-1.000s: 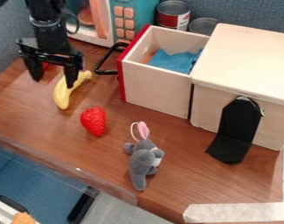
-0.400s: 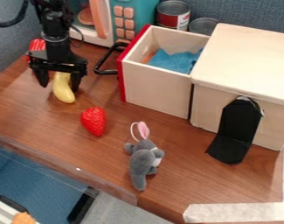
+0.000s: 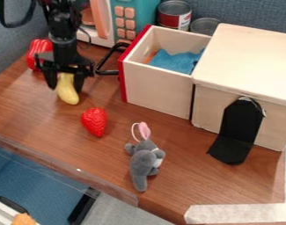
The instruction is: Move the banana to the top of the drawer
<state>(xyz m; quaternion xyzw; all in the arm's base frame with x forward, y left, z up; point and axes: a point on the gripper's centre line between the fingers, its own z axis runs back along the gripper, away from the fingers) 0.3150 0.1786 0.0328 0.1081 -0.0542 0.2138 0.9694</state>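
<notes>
The claw point(image 3: 65, 85) is left of the drawer point(image 3: 158, 91) in the camera view, open, with the banana point(image 3: 68, 93) between its fingers — one on each side, the lower end poking out towards the camera. The strawberry point(image 3: 94, 121) lies on the desk point(image 3: 180, 176), nearer the camera and left of the drawer; the rabbit point(image 3: 146, 161) is nearer the camera than the drawer. Blue cloth point(image 3: 175, 60) lies inside the drawer — two cans point(image 3: 174, 19) stand just behind it.
</notes>
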